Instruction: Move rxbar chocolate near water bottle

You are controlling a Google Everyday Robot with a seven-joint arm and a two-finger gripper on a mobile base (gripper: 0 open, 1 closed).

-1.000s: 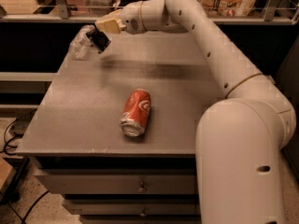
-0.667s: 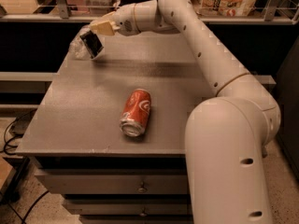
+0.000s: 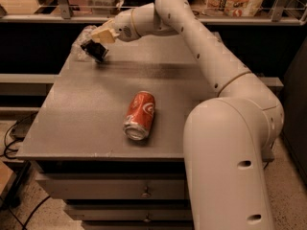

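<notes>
Black rxbar chocolate (image 3: 96,51) being released by gripper (image 3: 97,44), beside water bottle (image 3: 80,40), red can (image 3: 140,114) lying well apart

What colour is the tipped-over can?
The can is red, white print; camera view. The gripper is releasing the rxbar chocolate beside the water bottle.

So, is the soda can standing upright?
No, the red soda can lies on its side, while the pincer is releasing the rxbar chocolate beside the water bottle.
</notes>
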